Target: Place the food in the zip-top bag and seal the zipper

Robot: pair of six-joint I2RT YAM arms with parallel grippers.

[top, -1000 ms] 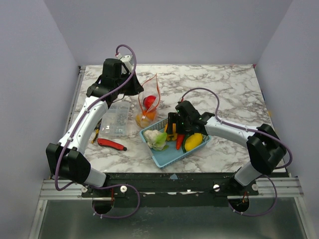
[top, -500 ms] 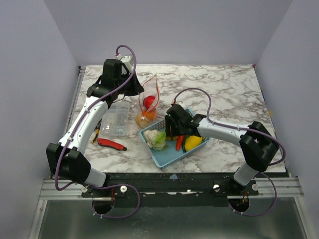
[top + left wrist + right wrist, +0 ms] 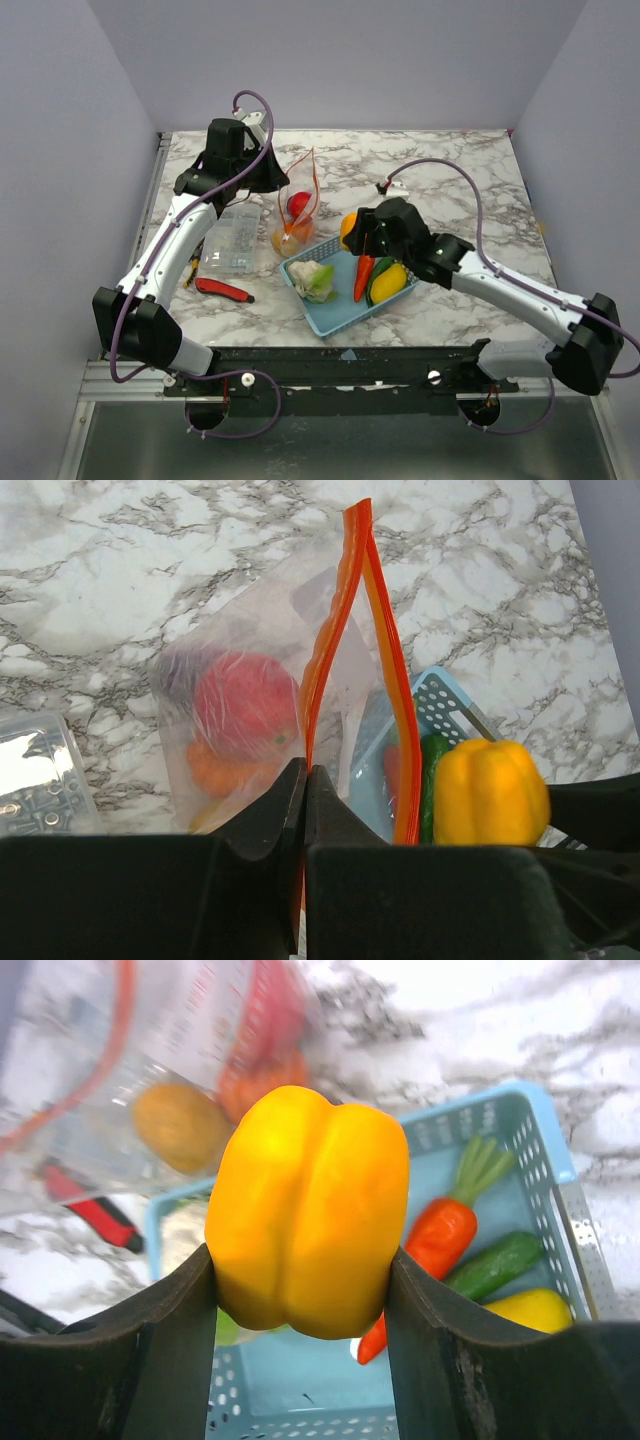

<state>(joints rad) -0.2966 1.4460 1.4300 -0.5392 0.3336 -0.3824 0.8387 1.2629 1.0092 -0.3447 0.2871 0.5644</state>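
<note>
Yellow pepper (image 3: 305, 1225) clamped in right gripper (image 3: 300, 1260), over basket (image 3: 322, 318) near table's front edge. Left gripper (image 3: 305, 780) pinches zipper (image 3: 384, 680) tight. Zip-top bag (image 3: 200, 650) mouth narrow, so pepper might snag, drop outside.

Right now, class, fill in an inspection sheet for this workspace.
surface: marble table
job's things: bag upright, zipper open, red fruit inside; basket holds carrot, cucumber, cauliflower
clutter: clear box, red-handled tool
grippers: left gripper shut on zipper; right gripper shut on yellow pepper
cables: purple cable loops over each arm
surroundings: plain walls
</note>
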